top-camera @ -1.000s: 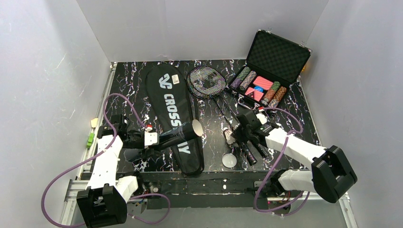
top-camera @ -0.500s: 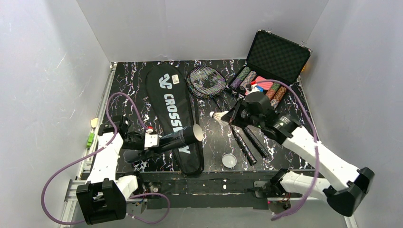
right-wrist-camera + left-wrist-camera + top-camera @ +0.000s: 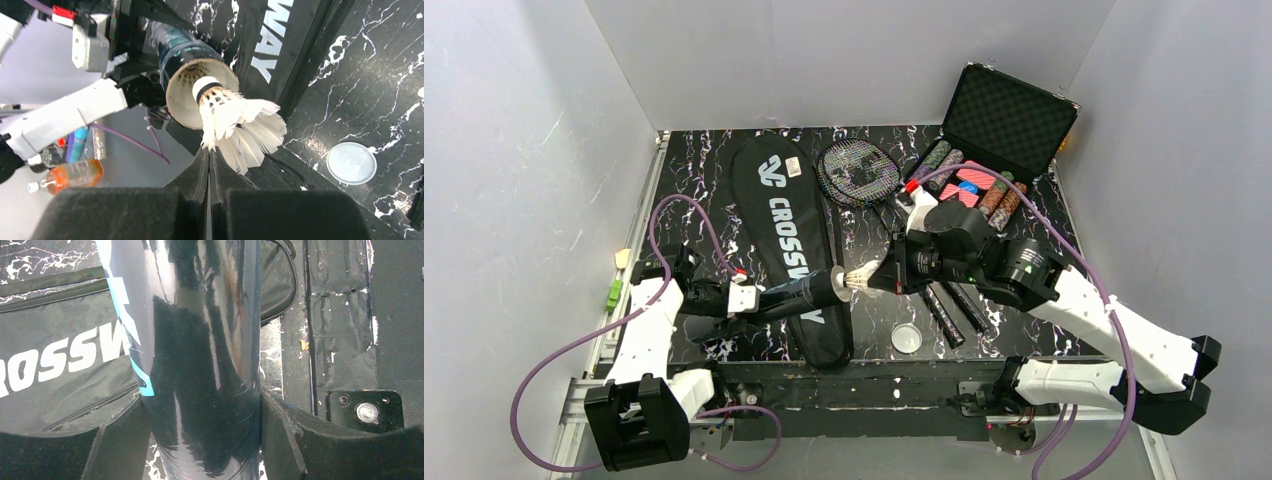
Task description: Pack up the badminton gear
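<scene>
My left gripper (image 3: 759, 298) is shut on the black tube (image 3: 809, 291) and holds it level above the black "CROSSWAY" racket bag (image 3: 784, 215); the tube fills the left wrist view (image 3: 200, 365) between my fingers. Its open mouth (image 3: 200, 90) faces right. My right gripper (image 3: 879, 279) is shut on the feather edge of a white shuttlecock (image 3: 235, 120), whose cork tip sits at the tube's mouth. The round white lid (image 3: 907, 338) lies on the table in front. Two dark rackets (image 3: 860, 172) lie at the back centre, handles (image 3: 944, 312) reaching forward. Other shuttlecocks are hidden.
An open black hard case (image 3: 984, 160) with coloured poker chips stands at the back right, right behind my right arm. The lid also shows in the right wrist view (image 3: 351, 163). White walls enclose the table on three sides.
My right gripper has lifted the shuttlecock from near the racket handles and carried it left to the tube's mouth. The left arm has held the tube nearly still.
</scene>
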Controlling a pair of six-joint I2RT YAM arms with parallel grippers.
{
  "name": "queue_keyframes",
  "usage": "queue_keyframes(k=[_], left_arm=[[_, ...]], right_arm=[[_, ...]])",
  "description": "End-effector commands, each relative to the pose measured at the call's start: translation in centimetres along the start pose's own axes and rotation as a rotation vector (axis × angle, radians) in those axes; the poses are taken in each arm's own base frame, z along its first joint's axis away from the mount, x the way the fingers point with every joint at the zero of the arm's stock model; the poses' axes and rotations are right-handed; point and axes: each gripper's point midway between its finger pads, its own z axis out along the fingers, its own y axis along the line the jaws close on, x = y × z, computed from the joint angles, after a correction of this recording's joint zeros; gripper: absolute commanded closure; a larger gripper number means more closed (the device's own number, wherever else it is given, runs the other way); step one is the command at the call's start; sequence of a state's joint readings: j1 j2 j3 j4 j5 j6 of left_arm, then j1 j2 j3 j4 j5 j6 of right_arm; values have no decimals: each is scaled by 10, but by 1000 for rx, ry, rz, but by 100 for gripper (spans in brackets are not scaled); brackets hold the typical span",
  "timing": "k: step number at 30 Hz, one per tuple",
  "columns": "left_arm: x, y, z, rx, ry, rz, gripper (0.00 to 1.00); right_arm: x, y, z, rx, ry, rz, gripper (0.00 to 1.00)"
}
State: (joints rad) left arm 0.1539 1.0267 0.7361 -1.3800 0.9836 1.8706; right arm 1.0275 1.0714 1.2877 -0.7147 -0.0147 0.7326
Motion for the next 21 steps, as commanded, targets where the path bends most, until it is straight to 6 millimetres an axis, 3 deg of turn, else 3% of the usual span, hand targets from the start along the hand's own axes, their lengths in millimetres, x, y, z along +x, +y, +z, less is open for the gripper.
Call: queue_keyframes(k=[1, 15, 18, 21], left_arm=[[-13, 9, -3, -27, -34, 55, 100], [-21, 5, -2, -18, -49, 73, 100], [-21, 5, -2, -17, -51, 75, 100], [-20, 4, -2, -14, -47, 72, 100]], right_arm=[[1, 12, -11, -23, 18, -70, 99], [2, 48, 35, -98, 53, -127, 99], [2, 55, 40, -139, 43, -104, 86], [-1, 62, 36, -177, 13, -83, 61]])
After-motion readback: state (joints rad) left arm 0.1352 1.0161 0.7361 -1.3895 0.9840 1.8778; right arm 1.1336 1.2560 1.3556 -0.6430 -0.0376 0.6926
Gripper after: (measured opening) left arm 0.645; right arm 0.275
